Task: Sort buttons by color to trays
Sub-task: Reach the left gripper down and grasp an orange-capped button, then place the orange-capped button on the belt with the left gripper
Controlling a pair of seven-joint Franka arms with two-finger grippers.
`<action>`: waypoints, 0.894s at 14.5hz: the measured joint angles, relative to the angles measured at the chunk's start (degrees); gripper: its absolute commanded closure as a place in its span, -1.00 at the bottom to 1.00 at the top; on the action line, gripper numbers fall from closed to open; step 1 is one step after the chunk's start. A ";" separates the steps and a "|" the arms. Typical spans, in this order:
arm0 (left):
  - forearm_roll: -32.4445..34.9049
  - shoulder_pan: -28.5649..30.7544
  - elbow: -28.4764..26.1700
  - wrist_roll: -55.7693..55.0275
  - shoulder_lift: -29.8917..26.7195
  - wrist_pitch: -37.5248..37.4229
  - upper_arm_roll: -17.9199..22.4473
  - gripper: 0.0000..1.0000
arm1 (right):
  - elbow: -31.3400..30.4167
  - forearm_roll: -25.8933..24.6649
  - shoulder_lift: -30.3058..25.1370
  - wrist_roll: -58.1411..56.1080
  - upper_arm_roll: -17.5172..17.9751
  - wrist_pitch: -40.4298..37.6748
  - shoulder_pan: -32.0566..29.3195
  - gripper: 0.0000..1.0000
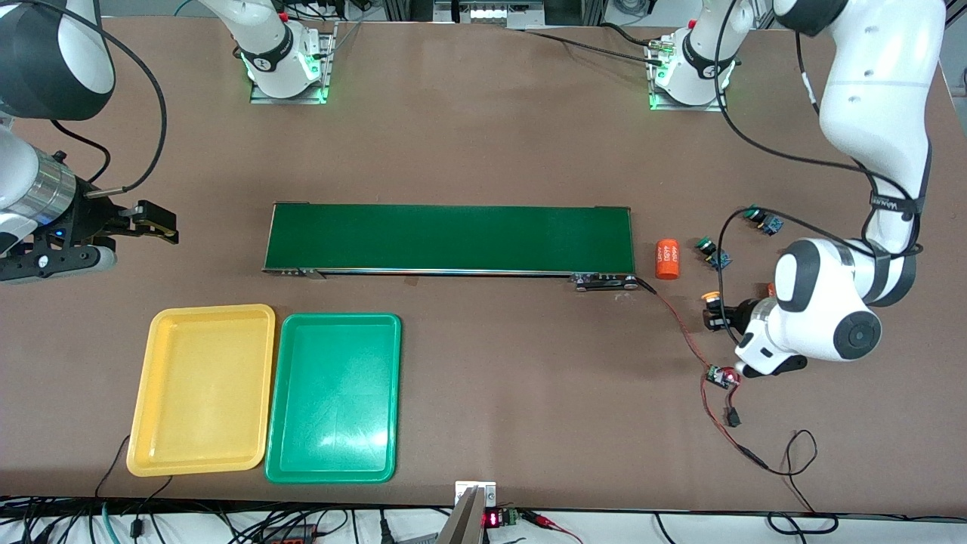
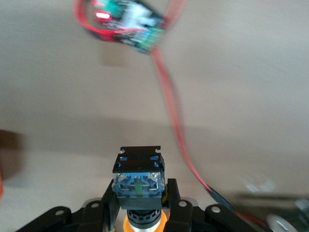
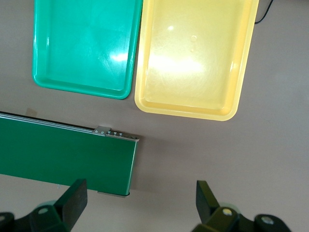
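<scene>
My left pincer (image 2: 140, 212) pinches a yellow-capped button (image 1: 711, 298) beside the red cable (image 1: 684, 329), with two green buttons (image 1: 706, 244) and an orange cylinder (image 1: 666, 259) nearby. My right pincer (image 3: 140, 200) waits spread over the conveyor belt (image 1: 450, 238) end near the yellow tray (image 1: 202, 389) and green tray (image 1: 334, 398).

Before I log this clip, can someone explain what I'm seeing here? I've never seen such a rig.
Two white robot arms stand at a brown table. One picture looks down from across it; the other two come from cameras on the arms' wrists. On the table lie a dark green conveyor belt, a yellow tray beside a green tray, an orange cylinder, two green buttons, and a small circuit board with red wire. The left gripper has its jaws shut on a yellow-orange button. The right gripper waits with jaws open, near the trays.
</scene>
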 measured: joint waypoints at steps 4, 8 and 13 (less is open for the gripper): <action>-0.01 -9.27 -9.10 0.34 -9.56 -0.48 -0.82 0.81 | 0.01 0.00 0.00 0.00 0.00 0.05 0.00 -1.00; -0.23 -16.46 -16.95 0.09 -13.51 -0.17 -0.91 0.84 | 0.01 0.00 0.00 0.00 0.00 0.06 0.00 -1.00; -5.67 -17.04 -23.37 0.11 -16.15 2.26 -0.93 0.76 | 0.00 0.00 0.01 0.00 0.00 0.07 0.00 -1.00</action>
